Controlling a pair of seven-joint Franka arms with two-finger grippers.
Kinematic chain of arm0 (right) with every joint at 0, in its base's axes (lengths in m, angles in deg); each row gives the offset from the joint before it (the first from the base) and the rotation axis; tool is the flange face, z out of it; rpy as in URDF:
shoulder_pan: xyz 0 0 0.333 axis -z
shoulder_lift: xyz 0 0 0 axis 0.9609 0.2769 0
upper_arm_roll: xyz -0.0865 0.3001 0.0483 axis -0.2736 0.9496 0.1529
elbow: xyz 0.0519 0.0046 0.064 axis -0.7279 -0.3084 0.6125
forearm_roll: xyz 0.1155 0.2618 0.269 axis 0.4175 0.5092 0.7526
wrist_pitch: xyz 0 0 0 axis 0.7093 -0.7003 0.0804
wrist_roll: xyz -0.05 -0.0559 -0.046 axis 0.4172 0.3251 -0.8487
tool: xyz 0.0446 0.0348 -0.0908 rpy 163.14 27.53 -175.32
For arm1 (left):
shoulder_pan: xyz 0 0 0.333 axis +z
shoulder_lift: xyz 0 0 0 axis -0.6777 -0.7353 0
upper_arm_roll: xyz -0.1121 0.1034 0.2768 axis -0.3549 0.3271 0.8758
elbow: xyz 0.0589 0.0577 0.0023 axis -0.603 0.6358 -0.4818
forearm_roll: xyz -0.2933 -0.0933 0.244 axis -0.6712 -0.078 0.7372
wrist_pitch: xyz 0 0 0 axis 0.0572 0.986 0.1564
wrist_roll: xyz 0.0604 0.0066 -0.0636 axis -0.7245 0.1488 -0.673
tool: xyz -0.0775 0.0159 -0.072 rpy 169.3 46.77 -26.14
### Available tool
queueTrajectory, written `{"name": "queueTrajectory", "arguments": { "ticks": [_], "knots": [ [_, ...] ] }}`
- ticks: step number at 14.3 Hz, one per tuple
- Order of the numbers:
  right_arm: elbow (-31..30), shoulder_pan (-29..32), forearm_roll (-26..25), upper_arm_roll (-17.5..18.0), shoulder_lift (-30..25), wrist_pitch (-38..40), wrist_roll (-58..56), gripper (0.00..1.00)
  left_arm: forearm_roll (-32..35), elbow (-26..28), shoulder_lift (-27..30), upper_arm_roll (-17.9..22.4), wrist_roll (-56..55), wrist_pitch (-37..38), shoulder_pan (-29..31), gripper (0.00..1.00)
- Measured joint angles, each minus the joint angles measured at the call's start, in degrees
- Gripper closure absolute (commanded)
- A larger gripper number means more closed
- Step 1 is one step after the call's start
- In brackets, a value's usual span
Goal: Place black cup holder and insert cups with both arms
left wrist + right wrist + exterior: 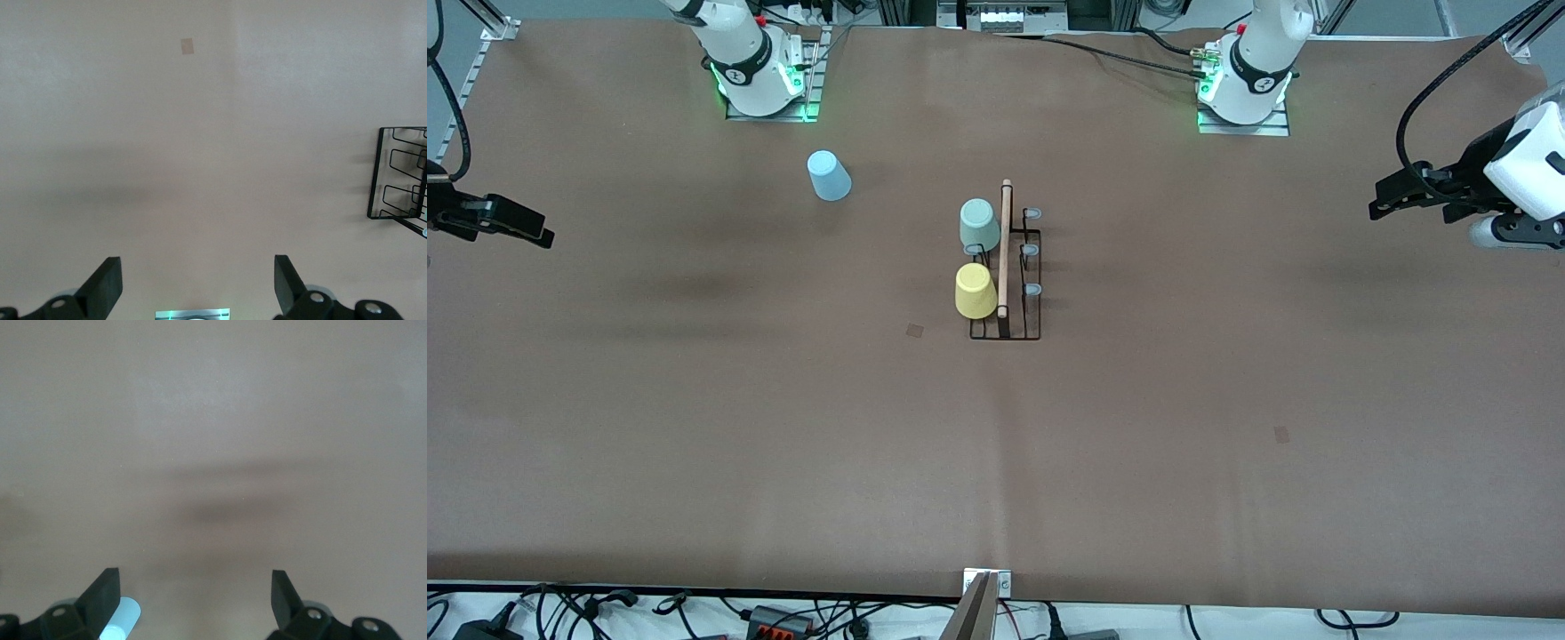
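The thin black wire cup holder (1007, 276) with its wooden rod handle stands mid-bench (1138, 427), the pale green plastic cup (978, 224) and yellow plastic cup (975, 291) upturned on its pegs. The light blue plastic cup (829, 175) sits apart, toward the right arm's base. The left tool (198, 283) and right tool (194, 599) hang wide open and empty over the bench ends.

table (1138, 427): plain brown, with two small darker brown square marks
rack (1006, 331): thin black wire; light wood rod for a handle; pale grey-blue caps on the pegs
green cup (979, 224): pale grey-green, plain
yellow cup (975, 291): soft yellow, plain
blue cup (829, 175): light blue, plain
left gripper (198, 283): black
right gripper (193, 599): black
arms: white, dark grey joints, green lights at the bases
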Motion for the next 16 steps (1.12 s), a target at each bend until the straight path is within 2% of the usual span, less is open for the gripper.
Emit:
{"name": "queueTrajectory", "arguments": {
  "ticks": [3, 4, 6, 7, 16],
  "knots": [
    [0.1, 0.2, 0.0, 0.2, -0.7, 0.6, 0.0, 0.00, 0.0, 0.0, 0.0, 0.0, 0.0, 0.0, 0.0, 0.00],
    [0.1, 1.5, 0.0, 1.6, -1.0, 1.2, -0.1, 0.00, 0.0, 0.0, 0.0, 0.0, 0.0, 0.0, 0.0, 0.00],
    [0.2, 6.8, -0.2, 7.8, -1.6, 1.6, -0.1, 0.00, 0.0, 0.0, 0.0, 0.0, 0.0, 0.0, 0.0, 0.00],
    [0.1, 8.2, -0.3, 9.5, -1.8, 1.6, -0.1, 0.00, 0.0, 0.0, 0.0, 0.0, 0.0, 0.0, 0.0, 0.00],
    [0.2, 9.2, -0.5, 10.5, -2.4, 1.7, -0.1, 0.00, 0.0, 0.0, 0.0, 0.0, 0.0, 0.0, 0.1, 0.00]
  ]
}}
